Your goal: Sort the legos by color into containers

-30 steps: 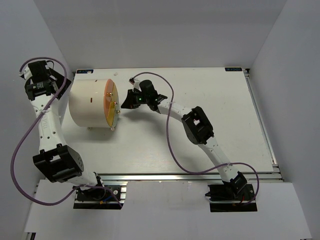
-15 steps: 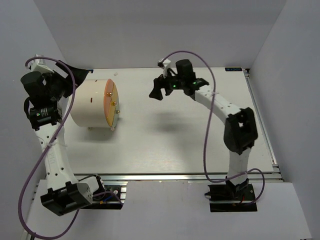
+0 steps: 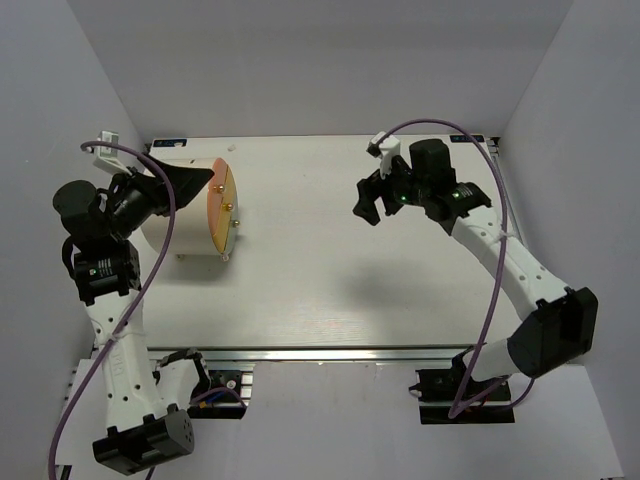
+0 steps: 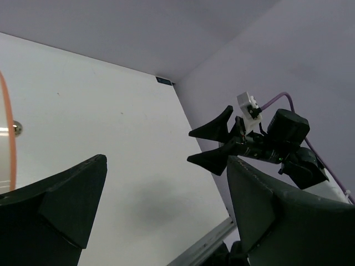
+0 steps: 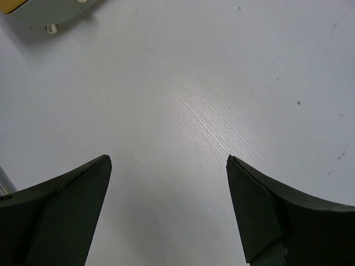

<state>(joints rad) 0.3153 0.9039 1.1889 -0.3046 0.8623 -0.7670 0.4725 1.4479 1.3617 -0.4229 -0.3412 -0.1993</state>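
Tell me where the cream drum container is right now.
In the top view, the cream drum sits far-left on the table, orange face toward the middle, partly beneath the left hand; the right hand is far to its right.

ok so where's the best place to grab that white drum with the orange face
Probably by a brass knob on its orange face, coming in level from the right: the drum lies on its side with that face pointing right, and its body looks too wide for the jaws.

Cream-white drum container (image 3: 182,228), lying on its side, orange brass-knobbed face turned right, far left
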